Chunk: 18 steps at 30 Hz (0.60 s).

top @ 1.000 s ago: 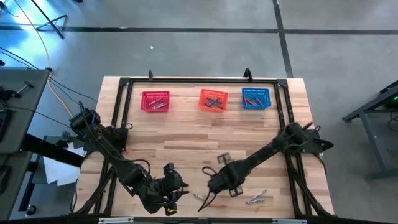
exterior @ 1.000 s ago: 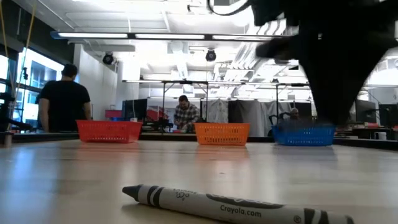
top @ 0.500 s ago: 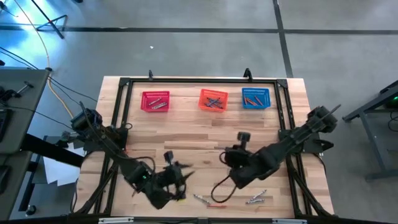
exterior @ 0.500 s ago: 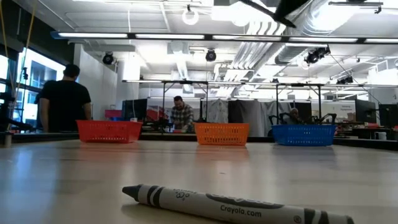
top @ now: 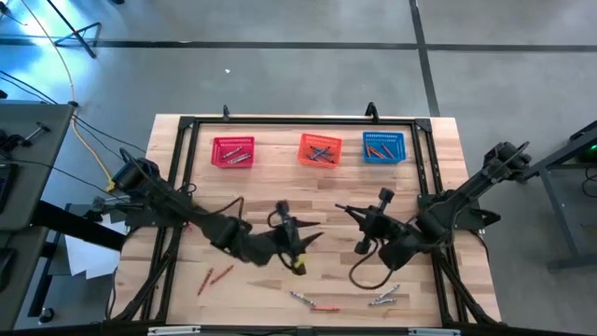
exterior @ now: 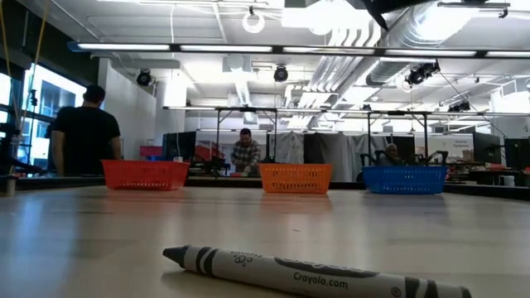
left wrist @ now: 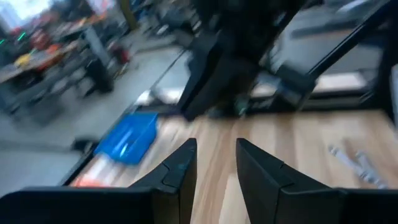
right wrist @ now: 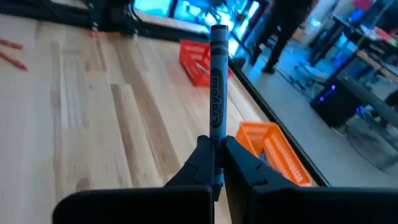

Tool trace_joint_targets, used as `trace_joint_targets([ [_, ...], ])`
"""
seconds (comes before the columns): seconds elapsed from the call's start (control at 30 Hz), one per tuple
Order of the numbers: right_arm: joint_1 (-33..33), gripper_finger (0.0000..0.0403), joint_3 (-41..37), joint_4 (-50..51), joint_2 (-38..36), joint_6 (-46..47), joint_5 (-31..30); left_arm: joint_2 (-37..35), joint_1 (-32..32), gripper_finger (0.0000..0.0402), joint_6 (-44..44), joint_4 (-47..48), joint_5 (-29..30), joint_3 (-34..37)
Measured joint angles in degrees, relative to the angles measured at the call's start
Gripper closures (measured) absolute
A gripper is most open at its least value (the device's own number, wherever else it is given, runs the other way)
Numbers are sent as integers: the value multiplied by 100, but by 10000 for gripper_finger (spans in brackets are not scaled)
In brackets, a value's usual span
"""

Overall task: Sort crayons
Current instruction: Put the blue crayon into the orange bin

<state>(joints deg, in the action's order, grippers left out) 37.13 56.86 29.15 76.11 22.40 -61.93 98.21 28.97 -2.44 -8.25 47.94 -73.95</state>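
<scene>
My right gripper (right wrist: 216,149) is shut on a bluish-grey crayon (right wrist: 217,87) and is raised over the table's middle right (top: 360,222). My left gripper (left wrist: 216,163) is open and empty, raised over the table's middle (top: 298,241). A grey crayon (exterior: 306,273) lies flat on the table near the low camera. More crayons lie near the front edge: two red ones (top: 213,277), a grey and a red one (top: 312,301), and grey ones (top: 382,299). Red (top: 233,151), orange (top: 320,149) and blue (top: 383,147) baskets along the far edge hold several crayons. My right gripper pinches the crayon near its rear end (right wrist: 216,163) between the two fingertips. The crayon runs along the fingers and sticks out well past them, its free end (right wrist: 218,31) forward. It is lifted clear of the table.
A black frame (top: 280,121) borders the table top. The baskets show in the low view as red (exterior: 145,174), orange (exterior: 296,177) and blue (exterior: 404,179). People stand and sit in the room beyond the far edge. Bare wood (top: 280,191) lies between the baskets and the grippers.
My right gripper has risen from the crayons at the front edge and moved toward the far and right edges, carrying the crayon, and is now at the top edge of the low view. My left gripper has moved from the front left toward the table's middle, uncovering two red crayons.
</scene>
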Motion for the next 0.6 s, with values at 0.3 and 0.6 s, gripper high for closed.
trace_joint_targets([
  [0.3, -1, 402, -667, -1859, -884, -1846, 421, 0, -705, 300, -771, -758, -1018, 0],
  [0.6, -3, 402, -1021, -2105, -1343, -2143, 389, 0, -1149, 300, -527, -811, -1551, 0],
])
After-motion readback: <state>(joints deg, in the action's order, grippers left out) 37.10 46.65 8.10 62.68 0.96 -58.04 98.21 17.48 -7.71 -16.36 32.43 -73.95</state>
